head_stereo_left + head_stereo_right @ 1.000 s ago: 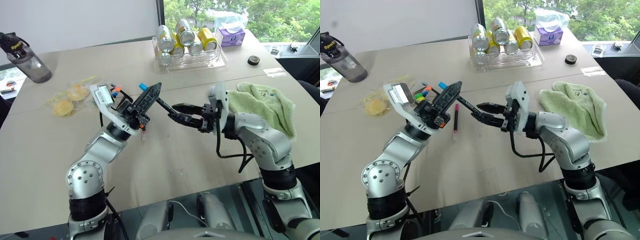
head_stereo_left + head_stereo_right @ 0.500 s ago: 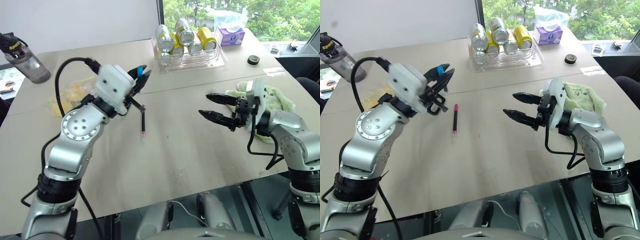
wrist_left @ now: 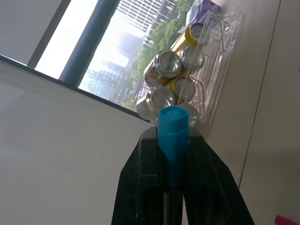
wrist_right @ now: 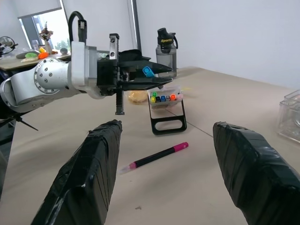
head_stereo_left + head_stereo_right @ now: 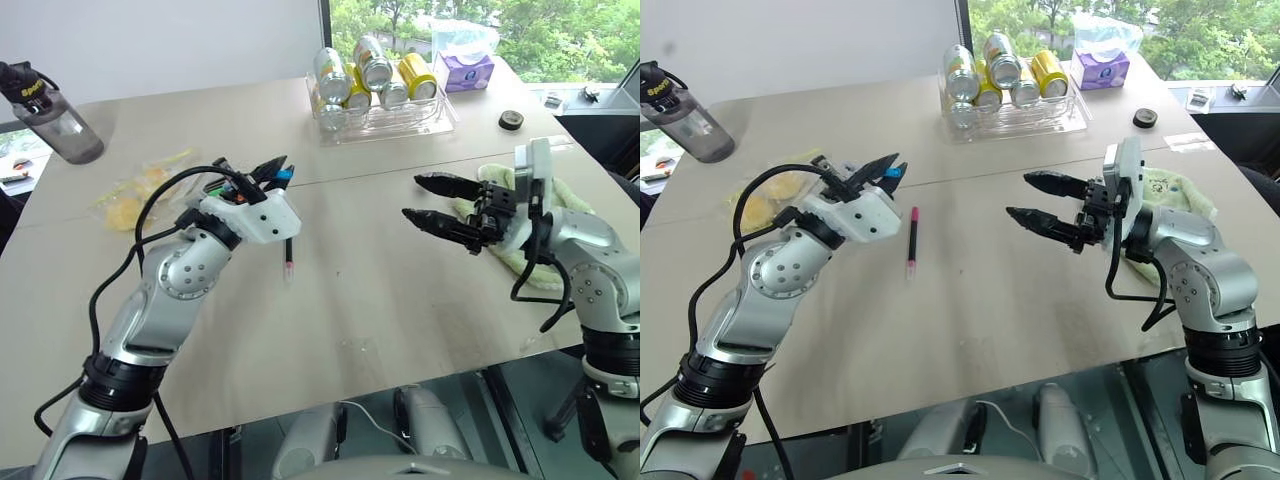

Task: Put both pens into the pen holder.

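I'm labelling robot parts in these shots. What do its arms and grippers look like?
Both arms are silver-grey metal with rounded joint housings and black bands at the base. Each wrist carries a white box-shaped module, with black cables looping along the arm. The left gripper and right gripper each have two black, tapering, pointed fingers, with a wrapped, tape-like surface up close.

A tray of cans (image 5: 380,110), a water bottle (image 5: 50,115) and a green cloth (image 5: 560,200) rest on the table (image 5: 400,320).

pen (image 5: 911,242) on table (image 5: 970,310), right of holder (image 4: 165,112)
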`<action>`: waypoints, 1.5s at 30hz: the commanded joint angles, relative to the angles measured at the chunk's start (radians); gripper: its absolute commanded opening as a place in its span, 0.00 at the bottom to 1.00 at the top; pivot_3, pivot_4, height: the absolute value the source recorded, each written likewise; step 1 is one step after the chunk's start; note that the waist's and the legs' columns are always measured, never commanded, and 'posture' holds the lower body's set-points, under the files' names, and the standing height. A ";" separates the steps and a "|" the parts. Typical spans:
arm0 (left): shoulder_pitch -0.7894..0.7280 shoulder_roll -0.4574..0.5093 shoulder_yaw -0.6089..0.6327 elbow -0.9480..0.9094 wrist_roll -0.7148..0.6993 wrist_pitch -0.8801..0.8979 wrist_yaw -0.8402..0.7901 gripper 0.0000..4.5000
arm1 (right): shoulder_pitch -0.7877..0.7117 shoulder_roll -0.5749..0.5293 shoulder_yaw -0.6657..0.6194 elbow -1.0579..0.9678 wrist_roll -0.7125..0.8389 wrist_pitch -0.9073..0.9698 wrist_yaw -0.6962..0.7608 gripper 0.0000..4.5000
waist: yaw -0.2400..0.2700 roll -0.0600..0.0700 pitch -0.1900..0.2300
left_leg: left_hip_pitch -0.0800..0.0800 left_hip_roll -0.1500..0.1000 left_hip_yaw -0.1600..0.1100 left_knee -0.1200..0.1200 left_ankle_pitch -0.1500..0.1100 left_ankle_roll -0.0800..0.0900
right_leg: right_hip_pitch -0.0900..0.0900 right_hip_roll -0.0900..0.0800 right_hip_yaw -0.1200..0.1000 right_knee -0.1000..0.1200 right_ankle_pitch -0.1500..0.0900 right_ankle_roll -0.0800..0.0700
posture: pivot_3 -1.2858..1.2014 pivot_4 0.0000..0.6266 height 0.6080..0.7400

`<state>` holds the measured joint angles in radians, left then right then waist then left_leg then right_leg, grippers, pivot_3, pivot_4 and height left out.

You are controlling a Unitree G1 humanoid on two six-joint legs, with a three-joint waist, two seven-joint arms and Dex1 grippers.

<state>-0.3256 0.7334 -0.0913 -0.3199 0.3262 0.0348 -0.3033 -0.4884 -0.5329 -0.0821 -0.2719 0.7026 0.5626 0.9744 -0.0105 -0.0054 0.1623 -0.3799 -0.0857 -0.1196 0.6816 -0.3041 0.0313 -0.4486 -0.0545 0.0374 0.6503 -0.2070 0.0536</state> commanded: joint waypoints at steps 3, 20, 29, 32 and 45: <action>-0.013 -0.019 0.042 0.026 0.045 0.018 0.011 0.00 | -0.030 -0.007 0.014 -0.009 -0.015 -0.040 0.015 0.74 | 0.000 0.000 0.000 | 0.000 0.000 0.000 0.000 0.000 0.000 | 0.000 0.000 0.000 0.000 0.000 0.000 | 0.52 0.24 0.99; -0.041 -0.047 0.071 0.152 0.067 -0.041 0.018 0.00 | -0.031 -0.005 0.023 -0.014 -0.039 -0.055 -0.011 0.74 | 0.000 0.000 0.000 | 0.000 0.000 0.000 0.001 0.000 0.000 | 0.000 0.000 -0.001 0.002 0.000 0.000 | 0.52 0.24 0.99; -0.112 -0.050 0.082 0.285 0.043 -0.098 0.014 0.00 | -0.035 -0.007 0.028 -0.015 -0.042 -0.051 -0.016 0.74 | -0.001 0.000 0.000 | 0.000 0.000 0.000 0.002 0.000 0.000 | 0.000 0.000 -0.001 0.002 0.000 0.000 | 0.52 0.24 0.99; -0.118 -0.056 0.087 0.300 0.033 -0.103 0.016 0.23 | -0.034 -0.006 0.029 -0.017 -0.042 -0.052 -0.019 0.75 | -0.002 0.000 0.000 | 0.000 0.000 0.000 0.002 0.000 0.000 | 0.000 0.000 -0.001 0.002 0.000 0.000 | 0.52 0.24 0.99; -0.131 -0.055 0.103 0.283 0.043 -0.073 0.027 1.00 | -0.015 -0.001 0.030 -0.030 -0.041 -0.054 -0.033 0.75 | -0.001 0.000 0.000 | 0.000 0.000 0.000 0.002 0.000 0.000 | 0.000 0.000 -0.001 0.003 0.000 0.000 | 0.52 0.24 0.99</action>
<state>-0.4313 0.6723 -0.0180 -0.0044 0.3719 -0.0401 -0.2875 -0.4991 -0.5335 -0.0469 -0.2638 0.6538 0.5207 0.9451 -0.0118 -0.0054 0.1622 -0.3798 -0.0860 -0.1198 0.6841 -0.3041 0.0312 -0.4489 -0.0547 0.0367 0.6535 -0.2070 0.0536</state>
